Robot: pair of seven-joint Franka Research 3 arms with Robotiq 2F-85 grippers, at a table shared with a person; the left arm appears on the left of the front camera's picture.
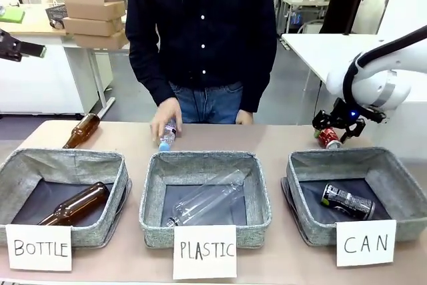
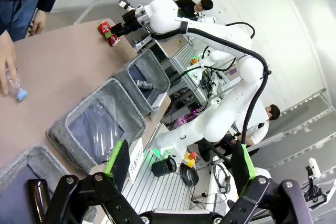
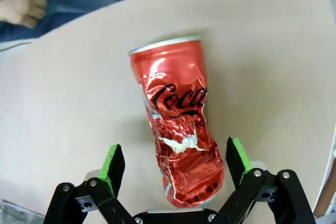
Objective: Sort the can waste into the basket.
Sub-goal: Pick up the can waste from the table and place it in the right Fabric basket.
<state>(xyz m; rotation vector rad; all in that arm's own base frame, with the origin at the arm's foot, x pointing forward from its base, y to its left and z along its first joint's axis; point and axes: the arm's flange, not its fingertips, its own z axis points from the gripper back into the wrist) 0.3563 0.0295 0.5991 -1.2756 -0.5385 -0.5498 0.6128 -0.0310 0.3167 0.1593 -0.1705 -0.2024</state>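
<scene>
- Right gripper (image 3: 176, 157) — jaws spread, straddling dented red can (image 3: 176, 124) on table (image 3: 79, 103).
- Left gripper (image 2: 181, 156) — spread, empty.
- Black can (image 1: 347, 201) — lying in CAN basket (image 1: 303, 165).

Three baskets stand in the lower frame: left basket (image 1: 63, 158), middle basket (image 1: 203, 160), right basket (image 1: 347, 156). Three white cards (image 1: 39, 247) (image 1: 205, 251) (image 1: 365, 243). One red can (image 1: 328, 138), one black can (image 1: 347, 202). Two brown glass bottles (image 1: 81, 130) (image 1: 75, 206), two clear plastic bottles (image 1: 167, 135) (image 1: 207, 201).

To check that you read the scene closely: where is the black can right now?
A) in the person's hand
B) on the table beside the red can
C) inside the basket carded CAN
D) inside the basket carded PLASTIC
C: the black can lies on the dark floor of the basket behind the CAN card.
</scene>
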